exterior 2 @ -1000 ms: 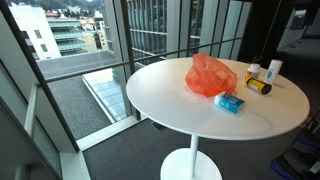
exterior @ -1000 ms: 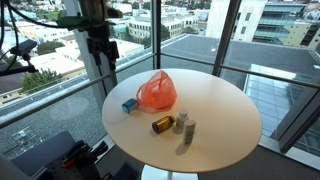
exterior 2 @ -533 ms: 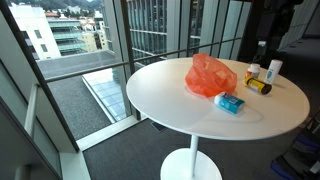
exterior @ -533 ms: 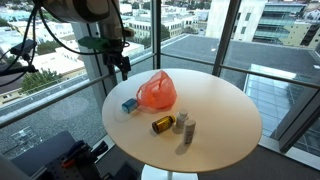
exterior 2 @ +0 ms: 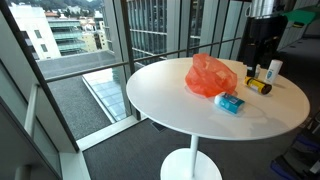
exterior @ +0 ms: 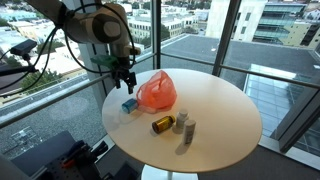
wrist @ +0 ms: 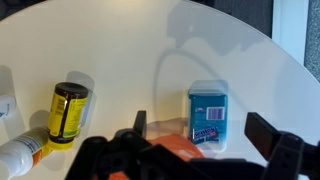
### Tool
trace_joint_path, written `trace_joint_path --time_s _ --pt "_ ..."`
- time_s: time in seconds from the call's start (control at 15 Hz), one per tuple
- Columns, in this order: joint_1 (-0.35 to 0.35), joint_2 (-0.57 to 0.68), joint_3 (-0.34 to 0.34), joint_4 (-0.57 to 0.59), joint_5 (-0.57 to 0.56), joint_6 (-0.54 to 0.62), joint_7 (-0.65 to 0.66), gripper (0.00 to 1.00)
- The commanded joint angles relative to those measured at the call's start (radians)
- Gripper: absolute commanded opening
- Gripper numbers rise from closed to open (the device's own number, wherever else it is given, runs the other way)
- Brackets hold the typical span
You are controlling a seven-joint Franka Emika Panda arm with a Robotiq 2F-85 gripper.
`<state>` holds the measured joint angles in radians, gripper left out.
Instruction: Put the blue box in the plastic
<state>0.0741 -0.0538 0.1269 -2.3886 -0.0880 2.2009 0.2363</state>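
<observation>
"Hanging above the round white table (exterior: 215, 105), is the gripper (exterior: 125, 82) carrying anything?"

"No. The wrist view shows its fingers (wrist: 268, 132) spread wide with nothing clamped between them."

"Where is the blue box (exterior: 129, 105)?"

"Lying flat on the tabletop, just beside the orange plastic bag (exterior: 157, 92) and outside it. The gripper is above it, not touching."

"Anything else nearby?"

"An amber bottle (exterior: 162, 124) lies on its side, near the white bottles (exterior: 185, 124)."
</observation>
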Motion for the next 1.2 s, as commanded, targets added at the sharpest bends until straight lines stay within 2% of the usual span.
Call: trace_joint_path --time_s 0.0,0.33,0.8,1.13 --pt "0.007 0.003 -0.009 0.005 0.000 -0.003 0.000 1.00" --pt "0.016 0.053 -0.006 -0.003 0.002 0.070 -0.005 1.00" --pt "0.039 0.180 -0.010 -0.002 -0.006 0.273 0.000 1.00" --pt "0.052 0.241 -0.022 0.000 -0.014 0.374 0.004 1.00"
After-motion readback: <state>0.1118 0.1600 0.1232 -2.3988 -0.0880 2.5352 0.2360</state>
